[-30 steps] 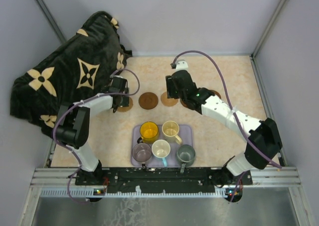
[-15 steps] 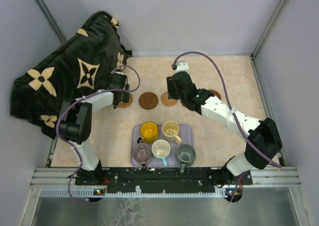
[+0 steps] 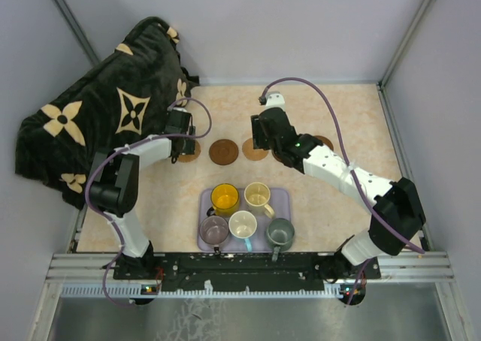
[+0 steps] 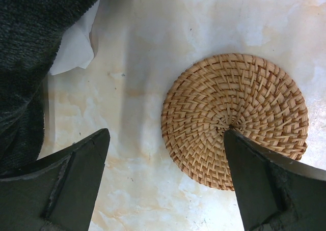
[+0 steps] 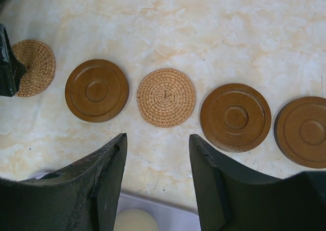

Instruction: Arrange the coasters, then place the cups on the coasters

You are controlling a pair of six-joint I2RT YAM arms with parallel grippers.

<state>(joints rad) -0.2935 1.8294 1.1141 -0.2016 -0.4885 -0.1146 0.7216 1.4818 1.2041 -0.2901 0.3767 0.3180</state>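
1. Top view: five small handled mugs (image 3: 243, 222) stand in the lavender rectangular tray (image 3: 282, 197) on the marbled bench (image 3: 361, 123). Round brown coasters (image 3: 223, 152) lie in a row beyond.
2. Left wrist: the left end effector (image 4: 167, 139) is spread wide and empty over a woven coaster (image 4: 234, 121).
3. Right wrist: the right end effector (image 5: 158, 139) is partly spread and holds nothing, above the five-coaster row.

Five cups (image 3: 243, 223) sit on the lavender tray (image 3: 283, 198), with coasters (image 3: 223, 152) in a row beyond it.

The woven coasters (image 4: 234, 121) look like rough, matt straw; the wooden coasters (image 5: 97, 90) are smooth with a soft sheen. The tabletop (image 5: 204, 27) is matt and marble-patterned. Upper left, the blanket (image 3: 113, 93) is dark plush cloth. The mugs (image 3: 225, 197) look glossy.
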